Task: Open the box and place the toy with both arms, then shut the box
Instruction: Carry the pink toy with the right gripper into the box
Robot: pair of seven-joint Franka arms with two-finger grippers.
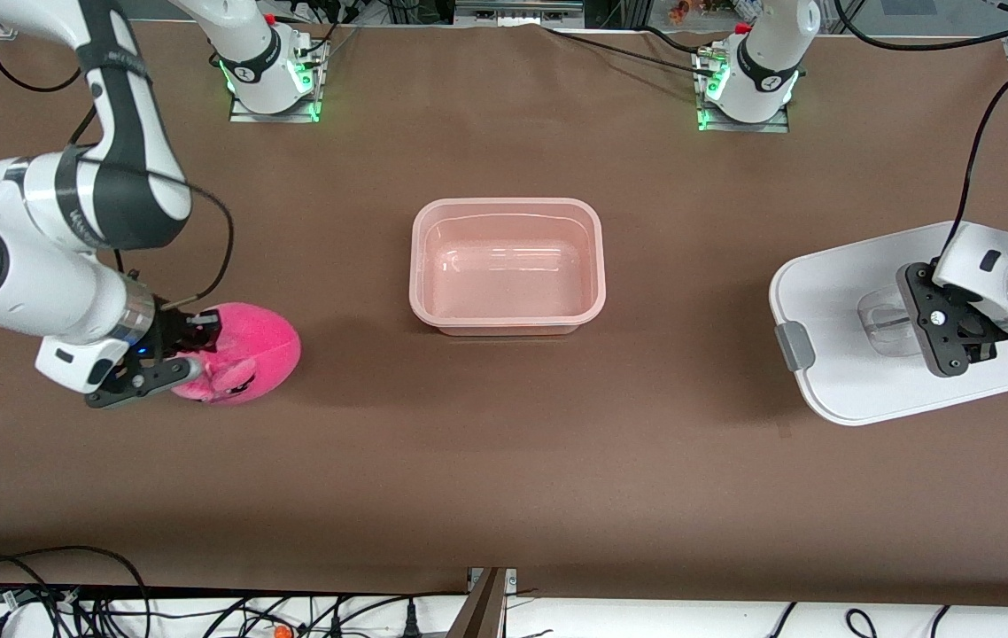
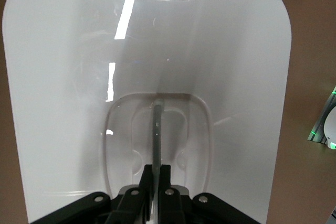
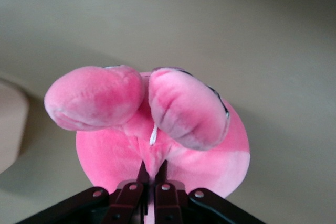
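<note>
- Now, box [image 1: 507, 266] open at table centre, long axis running between the arms' ends.
- Lid [image 1: 849, 354] off, toward the left arm's end of the box; left gripper [image 1: 947, 332] clamped on its clear handle [image 2: 156, 140].
- Toy [image 1: 243, 353] toward the right arm's end, slightly nearer the camera than the box; right gripper [image 1: 169, 353] pinched shut on its plush, so the right arm carries it boxward.

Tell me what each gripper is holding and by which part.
The right gripper pinches the toy by the plush at its edge. The left gripper is shut on the clear handle recessed in the lid.
</note>
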